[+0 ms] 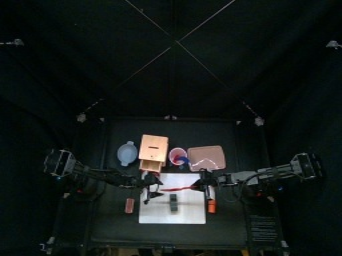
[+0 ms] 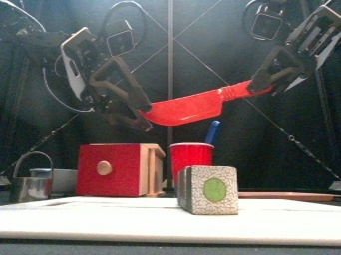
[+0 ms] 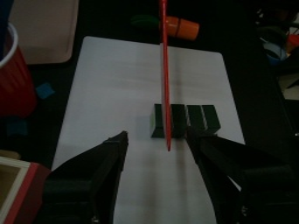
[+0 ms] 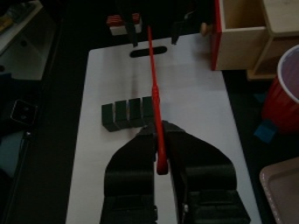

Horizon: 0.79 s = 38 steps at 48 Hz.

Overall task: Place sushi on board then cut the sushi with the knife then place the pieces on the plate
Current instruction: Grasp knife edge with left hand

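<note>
The dark green sushi roll (image 3: 187,120) lies in slices on the white board (image 3: 117,96), also seen as sushi roll (image 4: 128,114) and end-on as sushi roll (image 2: 209,189). My right gripper (image 4: 160,163) is shut on the handle of the red knife (image 2: 193,105), held in the air above the board. The blade (image 3: 166,87) runs across toward my left gripper (image 3: 162,140), whose jaws stand open on either side of the blade's tip without touching it. In the top view the left gripper (image 1: 151,183) and right gripper (image 1: 205,183) hang over the board's back half.
Behind the board stand the wooden box (image 1: 154,152) with its red drawer front (image 2: 104,169), the red cup (image 2: 193,159) holding the blue knife (image 2: 212,131), the pink tray (image 1: 206,157) and the blue-grey bowl (image 1: 127,153). A small metal pail (image 2: 34,184) shows at far left.
</note>
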Motion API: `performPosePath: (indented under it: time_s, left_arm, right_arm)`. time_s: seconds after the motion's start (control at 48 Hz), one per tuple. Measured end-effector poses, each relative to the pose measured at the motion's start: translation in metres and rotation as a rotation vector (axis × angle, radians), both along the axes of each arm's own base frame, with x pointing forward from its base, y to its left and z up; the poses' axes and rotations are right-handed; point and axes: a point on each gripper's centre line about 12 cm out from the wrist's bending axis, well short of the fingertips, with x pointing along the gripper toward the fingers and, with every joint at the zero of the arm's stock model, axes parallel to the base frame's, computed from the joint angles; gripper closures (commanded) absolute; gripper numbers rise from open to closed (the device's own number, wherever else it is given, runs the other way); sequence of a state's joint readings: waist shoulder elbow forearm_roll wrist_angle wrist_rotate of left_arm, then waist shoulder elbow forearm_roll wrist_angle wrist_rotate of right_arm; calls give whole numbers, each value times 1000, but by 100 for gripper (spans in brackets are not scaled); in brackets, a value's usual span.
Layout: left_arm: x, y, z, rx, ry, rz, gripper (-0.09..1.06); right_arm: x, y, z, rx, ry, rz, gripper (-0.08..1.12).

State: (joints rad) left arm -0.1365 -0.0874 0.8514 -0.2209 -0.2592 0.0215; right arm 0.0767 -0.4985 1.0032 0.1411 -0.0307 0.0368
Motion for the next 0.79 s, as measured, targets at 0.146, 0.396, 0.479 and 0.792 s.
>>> performPosePath:
  time_s: [0.146,0.396,0.479,0.792]
  left_arm:
    - [3,0,2,0,1,-1,18]
    - [6,-1,5,2,-7,-5,26]
    - [7,-1,4,3,-4,-6,27]
    - [10,-1,4,2,-2,-4,31]
  right_arm:
    - [0,0,0,-1,0,1,65]
    - [-1,0,-3,-1,6,0,65]
    - [-1,0,-3,-1,6,0,65]
    - [-1,0,-3,1,8,1,65]
